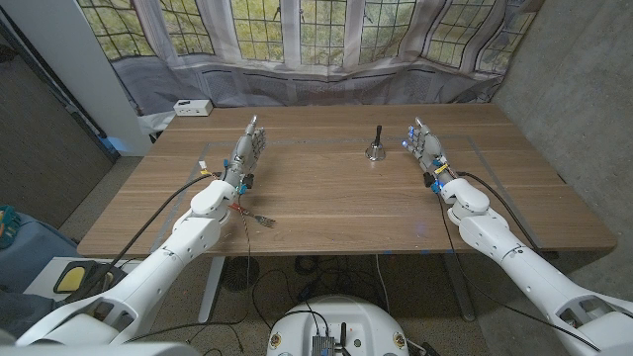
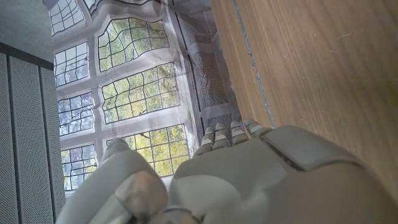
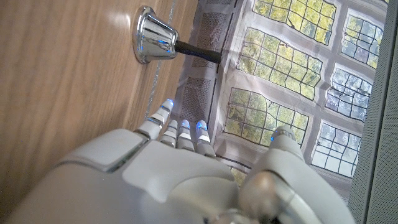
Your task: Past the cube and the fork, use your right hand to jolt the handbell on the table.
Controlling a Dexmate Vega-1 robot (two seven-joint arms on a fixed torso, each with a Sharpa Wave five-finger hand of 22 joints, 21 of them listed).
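Observation:
A small silver handbell (image 1: 375, 148) with a black handle stands upright on the wooden table (image 1: 326, 203), a little right of the middle. My right hand (image 1: 427, 146) stands to its right, a short gap away, fingers stretched out and apart, holding nothing. The right wrist view shows the handbell (image 3: 152, 43) off to one side of my right hand (image 3: 186, 174), not touching it. A fork (image 1: 261, 220) lies near the table's front edge beside my left forearm. My left hand (image 1: 247, 151) is raised at the table's left with fingers straight and nothing in it; the left wrist view shows this left hand (image 2: 249, 180) over bare wood.
A small white box (image 1: 192, 107) sits at the table's far left corner. A curtain and leaded windows (image 1: 297, 30) stand behind the table's far edge. Bare wood lies between the two hands around the bell.

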